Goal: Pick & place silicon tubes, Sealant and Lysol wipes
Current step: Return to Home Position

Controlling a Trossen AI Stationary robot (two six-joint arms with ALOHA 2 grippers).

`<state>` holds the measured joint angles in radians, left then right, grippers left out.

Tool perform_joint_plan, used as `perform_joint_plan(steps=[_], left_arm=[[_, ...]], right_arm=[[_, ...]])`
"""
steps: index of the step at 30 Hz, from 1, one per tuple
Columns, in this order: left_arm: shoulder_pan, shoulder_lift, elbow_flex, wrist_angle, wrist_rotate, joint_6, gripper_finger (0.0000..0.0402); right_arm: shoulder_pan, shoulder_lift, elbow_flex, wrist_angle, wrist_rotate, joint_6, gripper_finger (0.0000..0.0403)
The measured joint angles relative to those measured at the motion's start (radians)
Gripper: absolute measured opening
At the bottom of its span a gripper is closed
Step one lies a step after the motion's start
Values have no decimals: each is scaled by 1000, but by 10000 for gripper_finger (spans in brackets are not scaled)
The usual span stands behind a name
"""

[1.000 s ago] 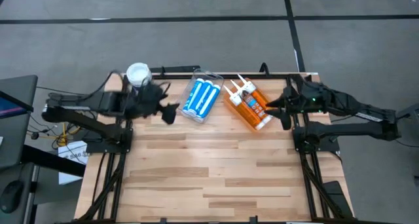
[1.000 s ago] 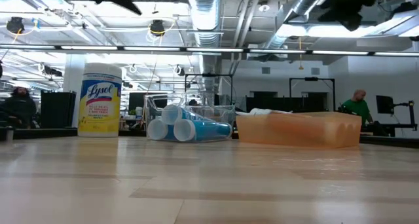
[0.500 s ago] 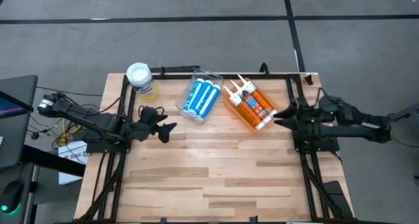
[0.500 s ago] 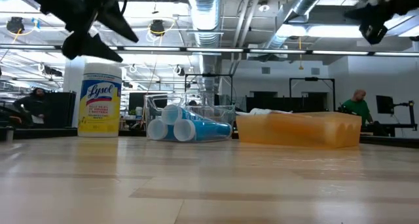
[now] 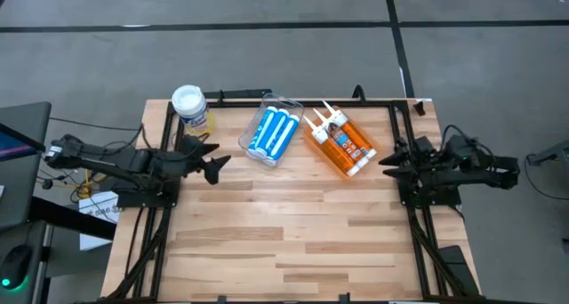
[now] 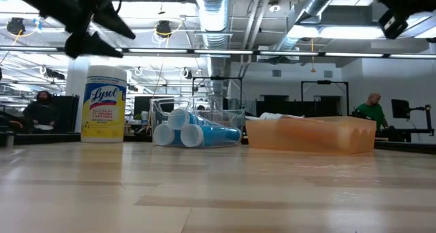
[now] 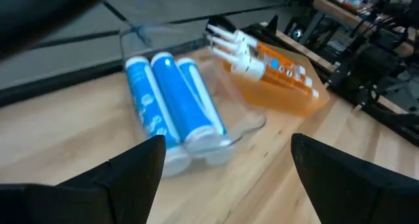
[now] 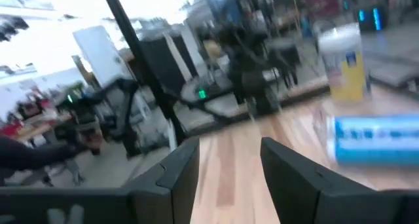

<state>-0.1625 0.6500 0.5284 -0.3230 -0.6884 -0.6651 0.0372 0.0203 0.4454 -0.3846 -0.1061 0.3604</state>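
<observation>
Left hand [image 5: 212, 158] spread, empty, above the bench [image 5: 284, 233] near its left edge. Right hand [image 5: 391, 156] spread, empty, at the right edge. Lysol wipes [image 5: 189, 106] upright, back-left corner. Blue sealant tubes [image 5: 272, 133] lie in the clear bin [image 6: 231, 120]. Silicone tubes [image 5: 342, 144] lie in the orange bin [image 6: 310, 134] just beside it.

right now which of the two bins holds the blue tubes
The clear bin, nearer the Lysol wipes; the orange bin beside it holds orange tubes.
</observation>
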Motion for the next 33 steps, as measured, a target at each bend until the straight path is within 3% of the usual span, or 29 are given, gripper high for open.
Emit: perform_joint_plan(steps=[11, 21, 33], left_arm=[[-3, -228, -335, 222, 75, -40, 323], [-3, -304, -403, 214, 52, -52, 323], [-1, -651, -401, 91, 13, 71, 323]], right_arm=[[53, -17, -108, 144, 0, 6, 154], [58, -17, -146, 193, 2, -52, 154], [64, -17, -155, 239, 2, -90, 154]])
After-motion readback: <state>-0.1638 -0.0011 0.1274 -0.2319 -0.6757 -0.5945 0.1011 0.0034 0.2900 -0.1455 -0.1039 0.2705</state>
